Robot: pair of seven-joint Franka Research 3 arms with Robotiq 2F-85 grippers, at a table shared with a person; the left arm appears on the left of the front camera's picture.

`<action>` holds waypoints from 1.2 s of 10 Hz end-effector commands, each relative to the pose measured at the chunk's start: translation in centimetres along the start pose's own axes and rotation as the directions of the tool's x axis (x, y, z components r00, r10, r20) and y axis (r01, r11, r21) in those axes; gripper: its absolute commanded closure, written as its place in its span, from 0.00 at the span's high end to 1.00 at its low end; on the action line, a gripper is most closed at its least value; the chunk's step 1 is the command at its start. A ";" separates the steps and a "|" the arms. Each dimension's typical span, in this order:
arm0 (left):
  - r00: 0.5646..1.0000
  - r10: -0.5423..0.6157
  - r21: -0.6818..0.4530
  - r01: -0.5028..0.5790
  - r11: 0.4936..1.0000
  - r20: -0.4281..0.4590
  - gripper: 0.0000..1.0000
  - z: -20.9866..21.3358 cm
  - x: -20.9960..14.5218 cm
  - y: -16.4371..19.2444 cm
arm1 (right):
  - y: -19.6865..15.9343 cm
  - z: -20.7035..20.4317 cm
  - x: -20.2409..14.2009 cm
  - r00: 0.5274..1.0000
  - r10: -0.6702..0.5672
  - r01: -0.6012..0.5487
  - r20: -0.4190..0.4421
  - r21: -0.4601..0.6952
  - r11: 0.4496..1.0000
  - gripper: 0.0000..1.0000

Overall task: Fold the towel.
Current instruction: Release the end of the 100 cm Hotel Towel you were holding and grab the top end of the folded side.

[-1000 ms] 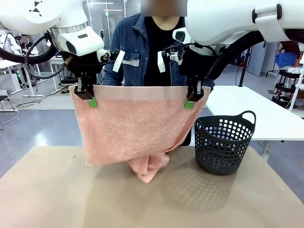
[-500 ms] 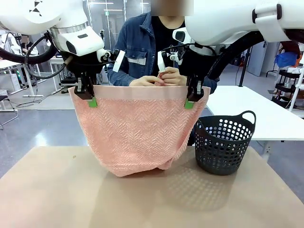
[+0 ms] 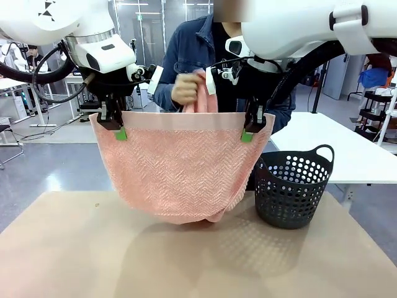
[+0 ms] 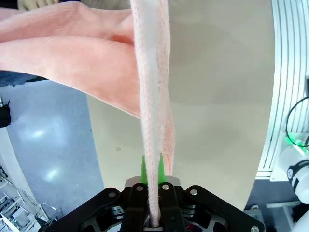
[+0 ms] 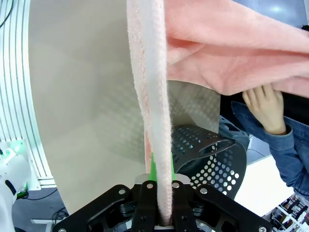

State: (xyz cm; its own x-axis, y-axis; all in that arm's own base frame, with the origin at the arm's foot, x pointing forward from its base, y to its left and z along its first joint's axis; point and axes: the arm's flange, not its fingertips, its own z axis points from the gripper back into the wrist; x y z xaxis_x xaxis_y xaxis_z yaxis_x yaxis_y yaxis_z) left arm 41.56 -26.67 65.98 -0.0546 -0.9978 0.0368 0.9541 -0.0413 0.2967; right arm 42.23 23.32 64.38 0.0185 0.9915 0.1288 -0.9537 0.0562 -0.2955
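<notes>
The pale pink towel (image 3: 180, 167) hangs stretched between my two grippers above the table, its plain band along the top. My left gripper (image 3: 119, 129) is shut on the towel's top left corner, and my right gripper (image 3: 249, 132) is shut on the top right corner. Behind the towel, the person's hand (image 3: 186, 89) lifts the far end of the cloth above the top edge. The towel's bottom sags in a loop just over the table. The left wrist view shows the towel (image 4: 152, 121) edge-on, running up from the left gripper (image 4: 151, 176). The right wrist view shows the towel (image 5: 154, 111) clamped in the right gripper (image 5: 160, 174).
A dark perforated basket (image 3: 291, 186) with handles stands on the tan table (image 3: 74, 254) to the right of the towel, and appears as the basket (image 5: 203, 154) in the right wrist view. A white table (image 3: 335, 143) stands behind it on the right. The person stands close behind the towel.
The person has gathered the towel's lower end off the table and raised it behind the top edge. The hanging bottom rose into a loop. Both grippers have stayed still.
</notes>
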 end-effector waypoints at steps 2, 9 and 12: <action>1.000 -0.007 -0.003 0.007 1.000 -0.004 0.00 0.1 -0.1 0.0 | 0.1 0.2 -0.1 1.000 0.007 -0.007 -0.007 -0.008 1.000 0.00; 1.000 -0.007 -0.003 0.007 1.000 -0.004 0.00 0.1 -0.1 0.0 | 0.1 0.2 -0.1 1.000 0.007 -0.007 -0.007 -0.008 1.000 0.00; 1.000 -0.007 -0.003 0.007 1.000 -0.004 0.00 0.1 -0.1 0.0 | 0.1 0.2 -0.1 1.000 0.007 -0.007 -0.007 -0.008 1.000 0.00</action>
State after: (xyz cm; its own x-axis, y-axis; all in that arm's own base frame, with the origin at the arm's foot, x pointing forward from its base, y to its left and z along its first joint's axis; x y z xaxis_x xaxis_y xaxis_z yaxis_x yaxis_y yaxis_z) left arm 41.56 -26.67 65.98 -0.0546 -0.9978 0.0368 0.9541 -0.0412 0.2967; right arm 42.23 23.32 64.39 0.0185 0.9915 0.1288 -0.9537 0.0562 -0.2955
